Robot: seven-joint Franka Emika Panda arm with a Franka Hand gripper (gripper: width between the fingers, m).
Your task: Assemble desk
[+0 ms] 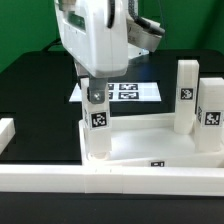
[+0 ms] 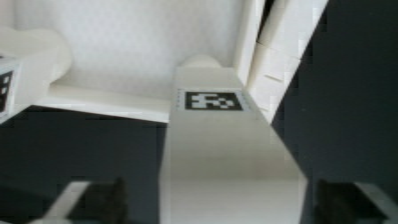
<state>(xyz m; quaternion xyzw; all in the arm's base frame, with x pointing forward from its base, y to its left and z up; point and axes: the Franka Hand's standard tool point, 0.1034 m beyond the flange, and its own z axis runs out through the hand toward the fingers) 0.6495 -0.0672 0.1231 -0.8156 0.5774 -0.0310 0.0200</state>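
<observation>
White post leg [image 1: 97, 128] stands in our desk top's [image 1: 140, 140] corner; our gripper [image 1: 97, 97] straddles it, jaws released.

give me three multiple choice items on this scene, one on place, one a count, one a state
1. Where is the marker board relative to the desk top?
A on it
B beyond it, flat on the table
C under it

2. How many legs show in the exterior view?
A one
B five
C three

3. How is the gripper?
A open, astride a leg
B shut on a leg
C shut on nothing

1 B: it lies past the far rim.
2 C: one under the gripper, two at the exterior view's right.
3 A: the wrist view shows gaps between fingers and leg.
</observation>
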